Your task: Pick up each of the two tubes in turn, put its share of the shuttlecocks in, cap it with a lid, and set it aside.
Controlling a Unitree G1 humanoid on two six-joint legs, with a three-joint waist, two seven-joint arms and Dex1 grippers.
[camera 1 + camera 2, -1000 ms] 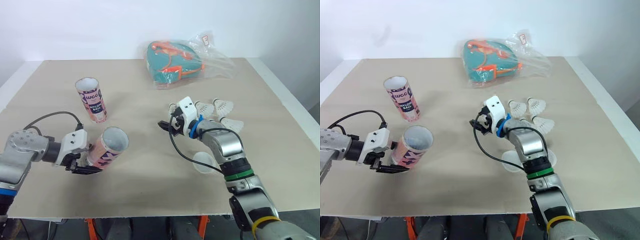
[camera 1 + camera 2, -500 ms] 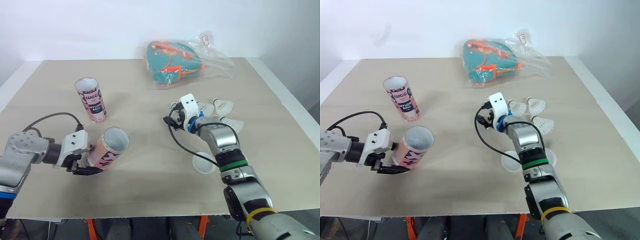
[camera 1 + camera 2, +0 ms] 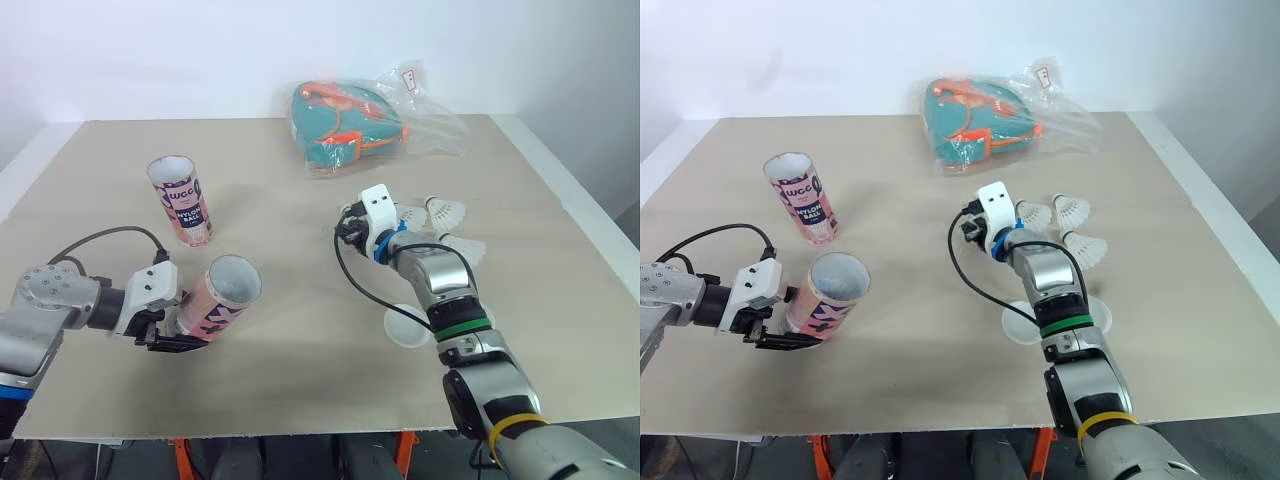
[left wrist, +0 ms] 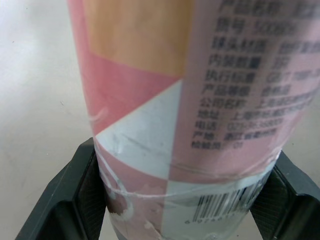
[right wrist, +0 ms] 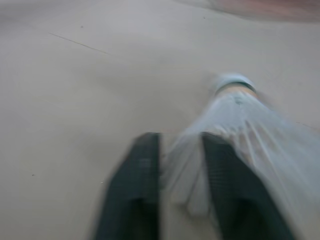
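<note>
Your left tool (image 3: 172, 335) is clamped on the base of a pink tube (image 3: 222, 295), which tilts with its open mouth raised over the tabletop (image 3: 300, 380). The second tube (image 3: 180, 200) stands upright farther back. Your right tool (image 3: 347, 231) sits at the skirt of a shuttlecock (image 5: 240, 125); you cannot tell whether it grips. Loose shuttlecocks (image 3: 445, 212) lie near it.

Bright, even indoor light with soft shadows.
Light falls from above on the table (image 3: 300, 390). Faint shadows lie beside the standing tube (image 3: 182, 200) and under the tilted tube (image 3: 215, 295) at lower left. Glare streaks the plastic bag (image 3: 425, 115) at upper right. In the right wrist view the shuttlecock (image 5: 240, 125) and black fingers (image 5: 132, 195) are blurred.
</note>
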